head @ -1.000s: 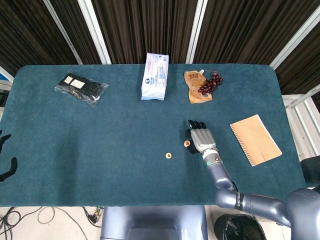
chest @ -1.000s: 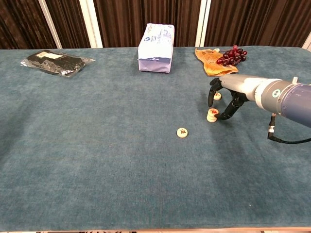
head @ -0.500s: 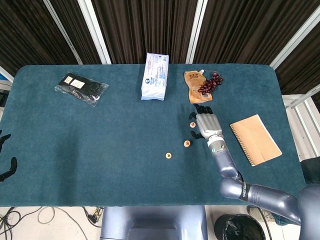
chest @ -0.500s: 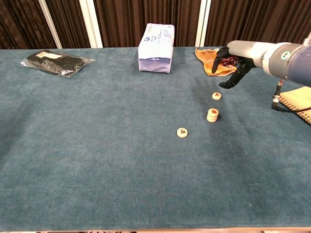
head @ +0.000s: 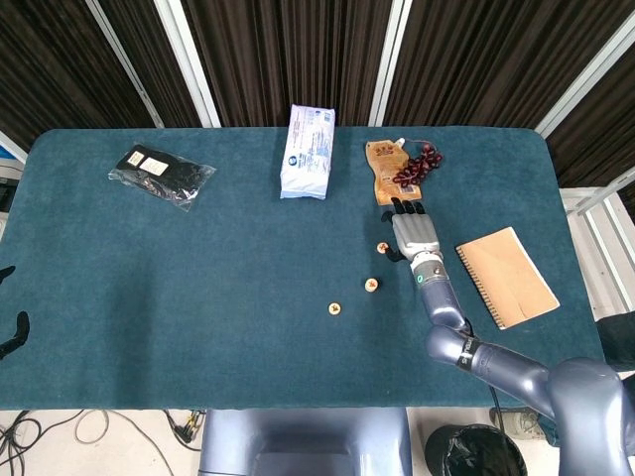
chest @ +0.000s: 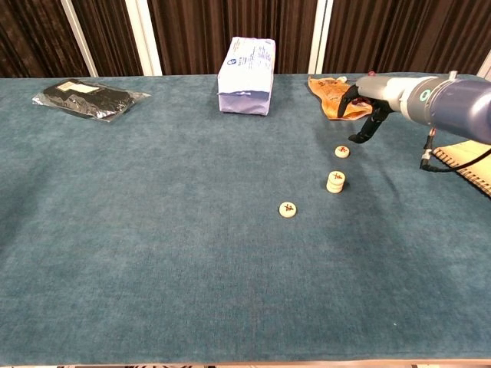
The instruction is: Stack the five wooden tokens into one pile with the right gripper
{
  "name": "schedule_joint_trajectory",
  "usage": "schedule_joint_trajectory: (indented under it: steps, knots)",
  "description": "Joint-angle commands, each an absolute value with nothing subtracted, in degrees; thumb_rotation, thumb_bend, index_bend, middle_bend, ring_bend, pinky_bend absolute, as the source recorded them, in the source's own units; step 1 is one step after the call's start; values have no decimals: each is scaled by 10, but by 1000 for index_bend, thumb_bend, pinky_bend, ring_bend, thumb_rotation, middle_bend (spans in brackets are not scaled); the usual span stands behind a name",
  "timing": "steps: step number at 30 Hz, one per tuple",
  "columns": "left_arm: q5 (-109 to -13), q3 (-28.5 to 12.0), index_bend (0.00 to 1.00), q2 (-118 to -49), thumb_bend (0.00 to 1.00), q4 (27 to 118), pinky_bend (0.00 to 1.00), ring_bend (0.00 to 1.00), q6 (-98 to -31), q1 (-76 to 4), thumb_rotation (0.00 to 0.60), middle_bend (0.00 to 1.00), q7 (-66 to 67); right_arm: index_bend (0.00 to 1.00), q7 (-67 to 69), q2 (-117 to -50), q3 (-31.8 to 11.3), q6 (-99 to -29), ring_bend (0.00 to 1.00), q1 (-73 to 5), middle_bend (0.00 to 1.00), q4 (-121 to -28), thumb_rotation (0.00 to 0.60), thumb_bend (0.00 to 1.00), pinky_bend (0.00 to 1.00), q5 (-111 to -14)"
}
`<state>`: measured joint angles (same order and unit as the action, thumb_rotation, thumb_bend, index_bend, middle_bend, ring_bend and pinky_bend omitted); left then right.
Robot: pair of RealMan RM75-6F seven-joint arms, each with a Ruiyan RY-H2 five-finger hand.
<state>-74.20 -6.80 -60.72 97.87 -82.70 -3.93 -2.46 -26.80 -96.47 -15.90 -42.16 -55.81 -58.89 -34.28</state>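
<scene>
I have the right robot hand (chest: pixel 363 107) hovering above the teal felt tabletop (chest: pixel 153 230), just behind the lone round wooden token with a red mark (chest: pixel 342 152); its fingers hang down, apart, gripping nothing, which I judge is the pose I want for dropping onto that token next. The short pile of pale wooden tokens (chest: pixel 335 182) stands a little nearer me, and a second single red-marked token (chest: pixel 288 209) lies flat further front and left, both apart from the hand. I cannot tell how many tokens the pile holds; it looks like three. From the head view the hand's back does not cover its fingertips. The left robot hand (head: pixel 10 332) is cut off at the frame edge, only dark fingertips showing, so its state is unclear.
</scene>
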Motion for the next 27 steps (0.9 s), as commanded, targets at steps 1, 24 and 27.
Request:
schedule_joint_trajectory:
  steps: [1, 24, 27]
  knots:
    - [-741, -68, 147, -607, 483, 978, 0, 0, -826, -40, 600, 0, -24, 294, -245, -989, -156, -405, 0, -561, 0, -552, 600, 417, 0, -361]
    - [-738, -69, 148, -606, 483, 979, 0, 0, -822, -40, 600, 0, -26, 453, -202, -1042, -161, -389, 0, -547, 0, -463, 600, 416, 0, -409]
    - [-738, -68, 148, -606, 482, 979, 0, 0, -821, -40, 600, 0, -25, 463, -203, -1043, -161, -387, 0, -545, 0, -461, 600, 416, 0, -412]
